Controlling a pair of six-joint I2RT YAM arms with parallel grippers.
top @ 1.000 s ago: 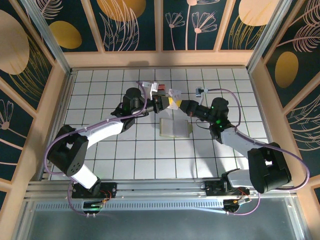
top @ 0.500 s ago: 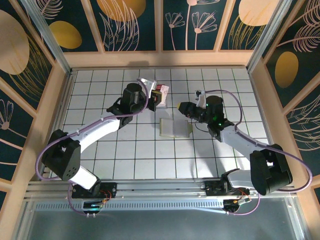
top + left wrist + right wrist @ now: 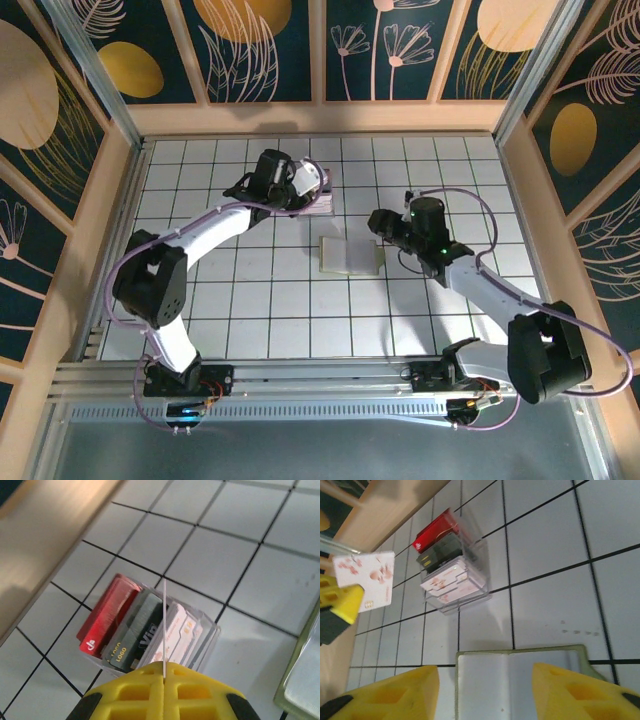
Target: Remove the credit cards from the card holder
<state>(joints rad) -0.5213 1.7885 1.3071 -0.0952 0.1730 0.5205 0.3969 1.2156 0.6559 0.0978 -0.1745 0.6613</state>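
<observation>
View from above and both wrist views. We see the card holder [image 3: 350, 255] lying open and flat on the tiled table [image 3: 260, 300], near the middle, its pale inside facing up and its green edge around it. Far and slightly left of it stands a small clear box [image 3: 207, 632] that holds a red card [image 3: 107, 615], a dark card [image 3: 137, 630] and several white cards [image 3: 177, 635], all on edge. The left gripper [image 3: 164, 667] is at the far side, close to this box, with its jaws closed on a white card [image 3: 367, 577] printed with a pink pattern. In the left wrist view we see this card edge-on as a thin line over the box. The right gripper [image 3: 485, 685] hangs over the far edge of the card holder, jaws apart and holding nothing, with its yellow fingers up near the far right corner of the holder.
</observation>
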